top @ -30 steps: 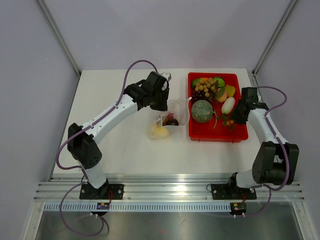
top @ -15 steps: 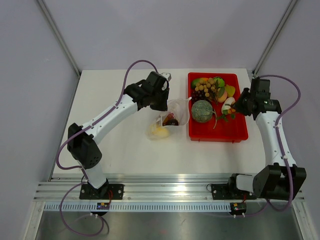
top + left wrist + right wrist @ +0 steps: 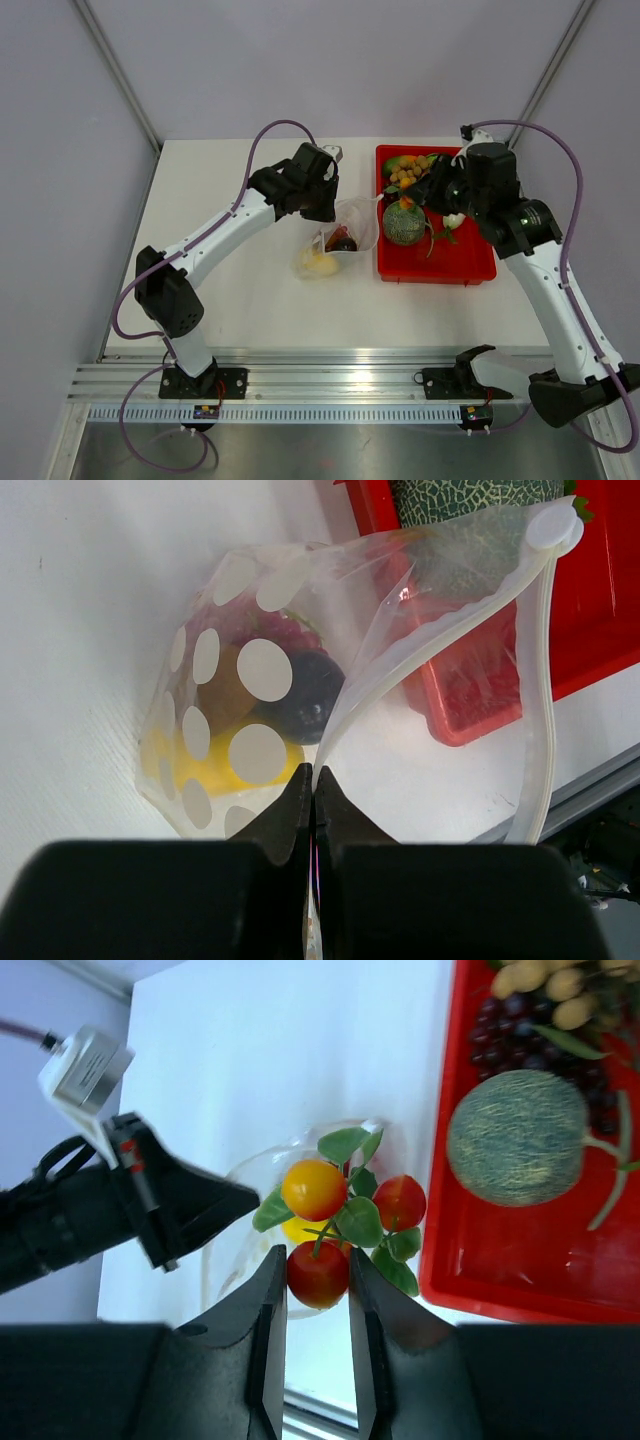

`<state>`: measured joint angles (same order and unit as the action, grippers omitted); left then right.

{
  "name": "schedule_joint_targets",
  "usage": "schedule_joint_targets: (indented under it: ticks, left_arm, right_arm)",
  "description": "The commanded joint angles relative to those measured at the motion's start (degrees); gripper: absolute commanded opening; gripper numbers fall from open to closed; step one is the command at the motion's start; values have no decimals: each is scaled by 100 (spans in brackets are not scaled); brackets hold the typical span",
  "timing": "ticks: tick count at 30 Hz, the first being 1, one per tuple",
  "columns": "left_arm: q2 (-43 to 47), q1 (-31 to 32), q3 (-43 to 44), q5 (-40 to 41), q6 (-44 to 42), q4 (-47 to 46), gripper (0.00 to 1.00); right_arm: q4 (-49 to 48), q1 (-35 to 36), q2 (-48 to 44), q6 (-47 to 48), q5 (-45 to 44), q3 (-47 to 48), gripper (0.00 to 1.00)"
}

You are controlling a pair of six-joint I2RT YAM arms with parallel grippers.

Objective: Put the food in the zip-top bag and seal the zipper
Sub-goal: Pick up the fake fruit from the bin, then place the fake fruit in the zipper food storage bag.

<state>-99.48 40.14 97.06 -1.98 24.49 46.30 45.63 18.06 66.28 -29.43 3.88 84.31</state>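
Though in left tool [image 3: 313, 777], bag [image 3: 262, 670] (agape)

Robot lab, white table [image 3: 250, 300], plain walls [image 3: 350, 60], aluminium rail [image 3: 340, 377]

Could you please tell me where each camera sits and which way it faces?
Top external: above and behind the bases, looking down on the table; both arms show.
Left wrist: looks down past the left gripper, pinching the zip-top bag rim.
Right wrist: looks down past the right gripper, holding a tomato sprig, toward the bag.
All share the bag and melon.
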Motion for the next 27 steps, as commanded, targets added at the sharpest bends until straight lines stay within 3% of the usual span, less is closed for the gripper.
schedule_joint_targets:
  ticks: [1, 9, 12, 13, 17, 21, 25, 27]
  left_arm:
    - [52, 3, 261, -162, 73, -218, 0]
    - [148, 3, 209, -119, 65, -183, 0]
    - [183, 3, 191, -145, 56, -183, 0]
    - [210, -6, 182, -188, 56, -183, 0]
    - [280, -68, 121, -242, 56, -218, 0]
    - [289, -103, 121, -259, 47, -227, 0]
    - [272, -120, 103, -277, 38, -227, 0]
    - [280, -129, 86, -286, 29, -227, 0]
  right_arm:
    - [-326, 679, 183, -317, -247, 77, 15]
    - [-712, 1762, 938, -405, -678, 77, 16]
    - [-792, 1841, 1228, -406, -669, 24, 24]
    - [-731, 1850, 1299, -379, -661, 50, 28]
    - [-599, 1850, 1449, -326, -704, 68, 78]
    - [-459, 1850, 1169, -204, -1405, 59, 83]
    - [-160, 1736, 957, -81, -2320, 120, 81]
    - [-72, 1334, 843, -63, -2611, 68, 79]
